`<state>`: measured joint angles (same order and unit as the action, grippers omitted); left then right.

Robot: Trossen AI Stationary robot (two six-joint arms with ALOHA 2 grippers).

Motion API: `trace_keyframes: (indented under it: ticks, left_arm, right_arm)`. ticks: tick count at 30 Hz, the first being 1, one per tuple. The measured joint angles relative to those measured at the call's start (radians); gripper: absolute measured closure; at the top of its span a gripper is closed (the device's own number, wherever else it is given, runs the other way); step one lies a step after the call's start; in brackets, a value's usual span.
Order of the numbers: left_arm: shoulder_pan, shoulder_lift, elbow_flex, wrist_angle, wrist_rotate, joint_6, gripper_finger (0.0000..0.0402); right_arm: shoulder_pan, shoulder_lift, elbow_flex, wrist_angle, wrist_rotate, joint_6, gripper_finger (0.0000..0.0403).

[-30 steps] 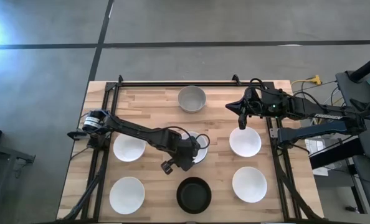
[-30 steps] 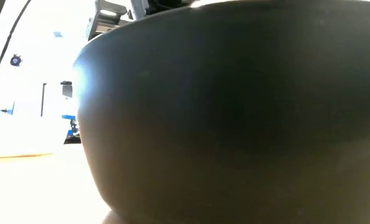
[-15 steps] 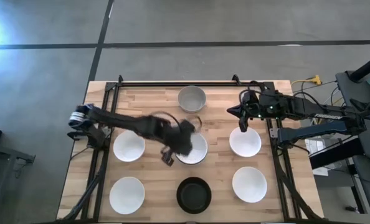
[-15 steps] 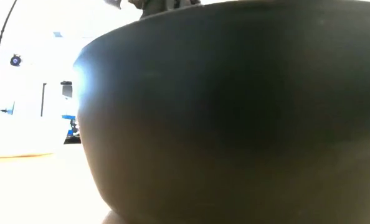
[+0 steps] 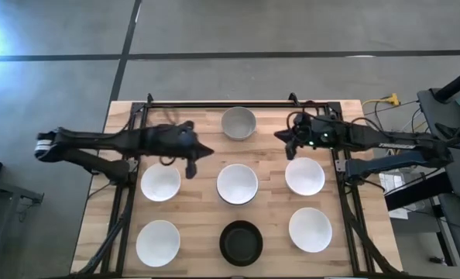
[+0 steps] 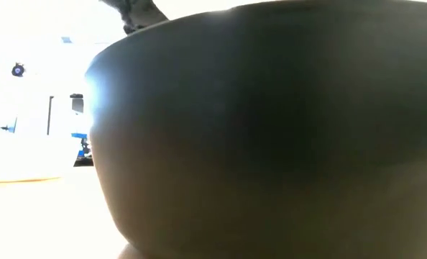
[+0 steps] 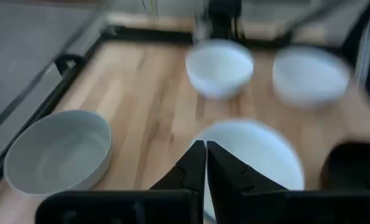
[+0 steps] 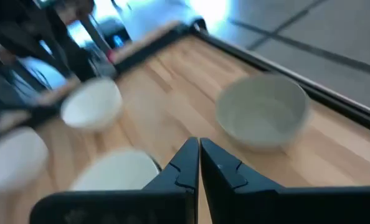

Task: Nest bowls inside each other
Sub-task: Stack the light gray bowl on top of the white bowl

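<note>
Seven bowl spots show in the high view: a grey bowl (image 5: 238, 122) at the far middle, white bowls at the left (image 5: 160, 183), centre (image 5: 238, 184), right (image 5: 304, 177), near left (image 5: 157, 242) and near right (image 5: 310, 229), and a black bowl (image 5: 241, 242) at the near middle. All rest on their bases. My left gripper (image 5: 193, 160) is shut and hovers between the left and centre white bowls; its wrist view shows the fingers (image 7: 205, 155) closed above the centre bowl (image 7: 253, 155). My right gripper (image 5: 287, 138) is shut, beside the grey bowl (image 8: 263, 118).
The black bowl's wall (image 6: 271, 137) fills almost the whole low view. A dark frame rail (image 5: 214, 103) runs along the table's far edge and down both sides. Bare wood lies between the bowls.
My left arm has drawn back from over the centre white bowl toward the table's left and far side, leaving that bowl uncovered on the table. My right gripper has sunk a little.
</note>
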<state>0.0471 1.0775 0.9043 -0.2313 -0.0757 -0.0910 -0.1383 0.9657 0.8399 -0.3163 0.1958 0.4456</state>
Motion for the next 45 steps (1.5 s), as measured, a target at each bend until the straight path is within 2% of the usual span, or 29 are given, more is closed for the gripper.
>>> trace_keyframes:
  ticks: [4, 8, 11, 14, 21, 27, 36, 39, 45]
  left_arm:
    - [0.006, -0.153, -0.227, 0.279, -0.04, -0.19, 0.0402]
    - [0.006, -0.267, -0.385, 0.502, -0.132, -0.315, 0.0402]
    - [0.006, -0.321, -0.453, 0.626, -0.227, -0.347, 0.0402]
    - [0.006, -0.36, -0.487, 0.712, -0.303, -0.347, 0.0402]
    - [0.006, -0.399, -0.495, 0.721, -0.335, -0.318, 0.0402]
    - [0.006, -0.391, -0.495, 0.721, -0.354, -0.313, 0.0402]
    - [0.006, -0.384, -0.496, 0.721, -0.386, -0.312, 0.0402]
    - [0.006, -0.381, -0.496, 0.717, -0.387, -0.312, 0.0402]
    - [0.006, -0.372, -0.496, 0.72, -0.387, -0.312, 0.0402]
  right_arm:
    - [-0.059, 0.122, 0.001, 0.145, -0.086, 0.022, 0.0393]
    - [-0.142, 0.288, 0.063, 0.183, -0.271, 0.015, 0.038]
    - [-0.191, 0.414, 0.142, 0.167, -0.395, -0.097, 0.036]
    - [-0.218, 0.525, 0.254, 0.087, -0.43, -0.28, 0.0335]
    - [-0.259, 0.78, 0.585, -0.307, -0.43, -0.705, 0.0268]
    - [-0.304, 0.969, 0.784, -0.586, -0.345, -0.936, 0.0226]
    - [-0.362, 1.13, 0.921, -0.693, -0.335, -1.023, 0.022]
    - [-0.368, 1.147, 0.931, -0.695, -0.386, -1.023, 0.0219]
    - [-0.358, 1.16, 0.912, -0.703, -0.413, -1.031, 0.0222]
